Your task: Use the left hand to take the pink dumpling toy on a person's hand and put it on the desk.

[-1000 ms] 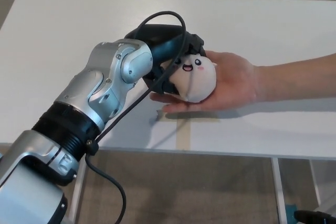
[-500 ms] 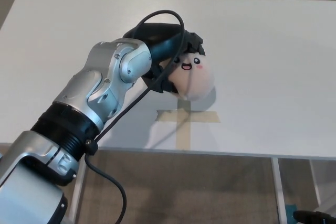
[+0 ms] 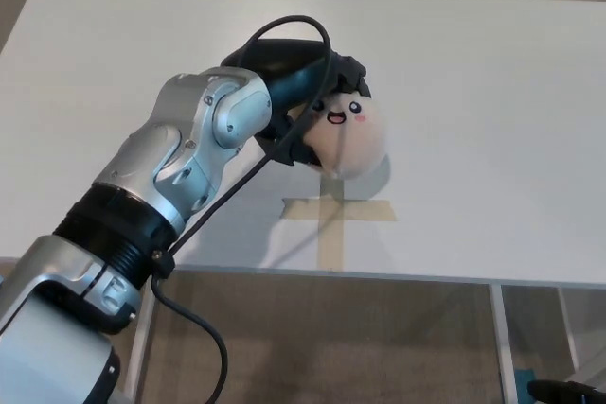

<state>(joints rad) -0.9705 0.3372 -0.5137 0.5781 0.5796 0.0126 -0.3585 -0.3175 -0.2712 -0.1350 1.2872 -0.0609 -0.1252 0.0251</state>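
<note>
The left hand (image 3: 312, 92) is clamped around the pink dumpling toy (image 3: 348, 134) at frame centre above the white counter (image 3: 492, 92) (it looks soft, light and squashy, best gripped round its plump middle).

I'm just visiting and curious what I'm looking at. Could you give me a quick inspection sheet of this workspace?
Surface: white rectangular desk with a tan tape cross near its front edge.
Job's things: pale pink plush dumpling toy with a smiling face, held above the desk.
Clutter: nothing seen.
Hands: black left hand shut on the toy; right hand not in view.
Cables: black cable looping along the silver left arm.
Surroundings: brownish floor beneath; no person visible.
</note>
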